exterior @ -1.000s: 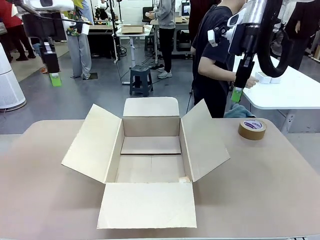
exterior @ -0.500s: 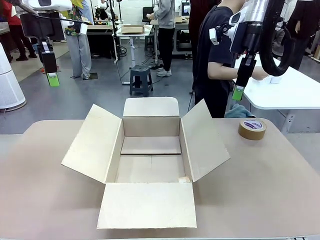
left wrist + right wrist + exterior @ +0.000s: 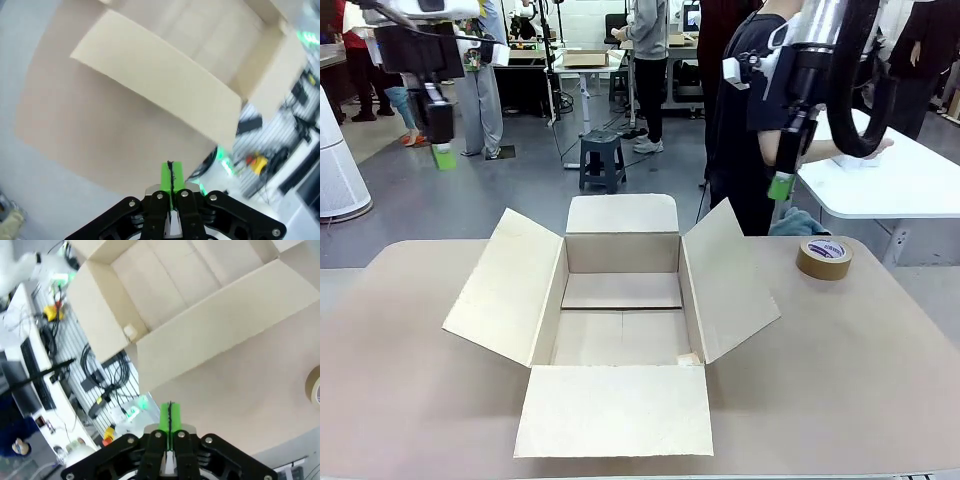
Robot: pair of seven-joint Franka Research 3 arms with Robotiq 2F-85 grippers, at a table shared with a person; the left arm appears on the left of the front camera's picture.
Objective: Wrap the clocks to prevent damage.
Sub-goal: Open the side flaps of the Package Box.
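Left arm and right arm are drifting inward above the tabletop, both sets of jaws pressed together on nothing. Cardboard box is sitting open and empty; the person is leaning over the white side table, probably fetching the clocks.

Place: robotics lab in a large open hall — several work stations sharing one room.
Floor: bare grey floor, wide and uncarpeted.
Furniture: far counter on a metal leg, white counter at the right, dark stool in the aisle.
Equipment: white robot arm with a thick black hose above the brown counter; tangled black cables beside it.
People: several standing at the far stations, one just beyond the brown counter.
Packing gear: open cardboard box and tape roll — a second box farther back.
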